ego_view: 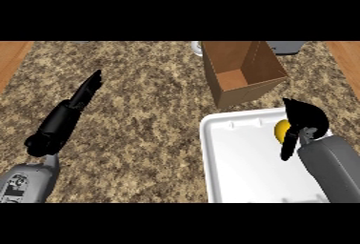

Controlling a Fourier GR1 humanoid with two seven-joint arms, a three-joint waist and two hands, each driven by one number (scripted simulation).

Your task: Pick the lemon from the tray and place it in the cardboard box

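Right hand (301, 125) black, over the far right part of the white rectangular plastic tray (232, 162), fingers still open beside the small yellow lemon (281, 130), which shows only as a sliver just left of the palm, mostly hidden by the hand. Lemon sits in the tray under and beside the right hand; whether it is off the tray floor or resting on it, cannot tell. Long axis of the lemon not readable (too little of it shows). Judged step: grasp yet to close, lift to follow.

Key relation: open brown cardboard box (243, 71) lies ahead of the right hand and to its left, just past the tray's far edge, mouth up and tilted toward the viewer, so the carry looks like forward and left with enough lift to clear the near box wall. Risk, as a guess: clipping that wall.

Left hand (88, 91) well apart across the speckled granite table (141, 119), fingers straight and relaxed, holding nothing, resting. Right hand is far nearer both lemon and box.

Counts: one lemon, one tray, one box, two hands. A grey object (287, 45) beyond the box, partly cut off, not identifiable
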